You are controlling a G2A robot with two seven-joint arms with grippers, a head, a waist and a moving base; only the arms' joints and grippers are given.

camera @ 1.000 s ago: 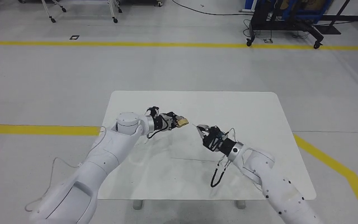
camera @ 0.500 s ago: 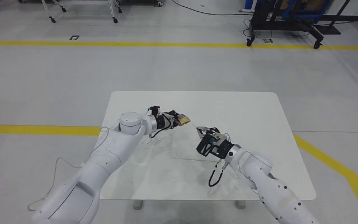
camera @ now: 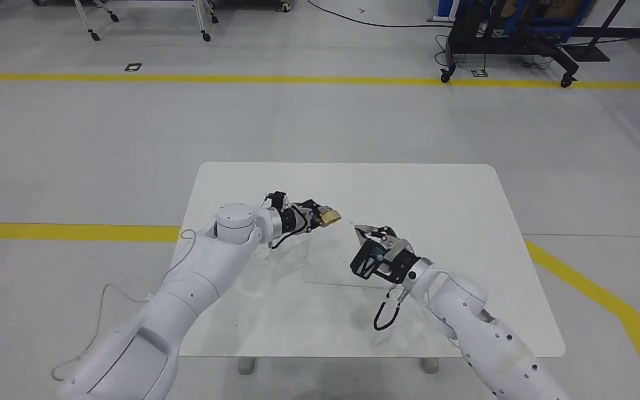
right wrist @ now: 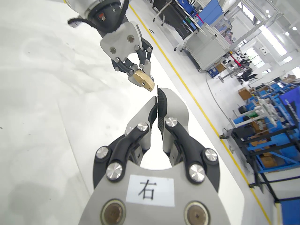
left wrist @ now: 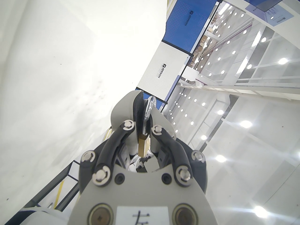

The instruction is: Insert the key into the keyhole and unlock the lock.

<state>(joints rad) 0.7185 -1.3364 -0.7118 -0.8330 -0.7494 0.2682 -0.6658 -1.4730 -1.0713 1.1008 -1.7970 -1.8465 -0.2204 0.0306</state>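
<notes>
Two pincers face each other over the middle of the white desk (camera: pixel 450 190), tips close together but not touching. The left pincer (camera: pixel 318 215) is clamped on the lock (camera: pixel 327 215), a small brass padlock. In the left wrist view its fingers (left wrist: pixel 124 108) are pressed narrow against the silver shackle (left wrist: pixel 149 108), with the brass body lying back between the finger links toward the palm. From the right wrist view the same lock juts out beyond the left fingertips, tilted, and its flat end face is turned toward the right arm. A small dark mark shows on that face; I cannot tell for certain that it is the keyhole. The right pincer (right wrist: pixel 159 94) is closed nearly flat, its ribbed black pads (right wrist: pixel 161 108) pinching the key (right wrist: pixel 157 89). The key is seen edge-on as a thin sliver that sticks a little past the fingertips and points at the lock. The key tip sits just beside the lower corner of the brass body. In the top view a narrow gap remains between key and lock, so the key is not yet in. Lock and key both look to be held up off the desk surface rather than resting on it. A black cable (camera: pixel 385 310) loops under the right forearm above the desk. Yellow lines (camera: pixel 300 78) run across the grey floor beyond the desk. Wheeled racks stand along the far edge of the room.
</notes>
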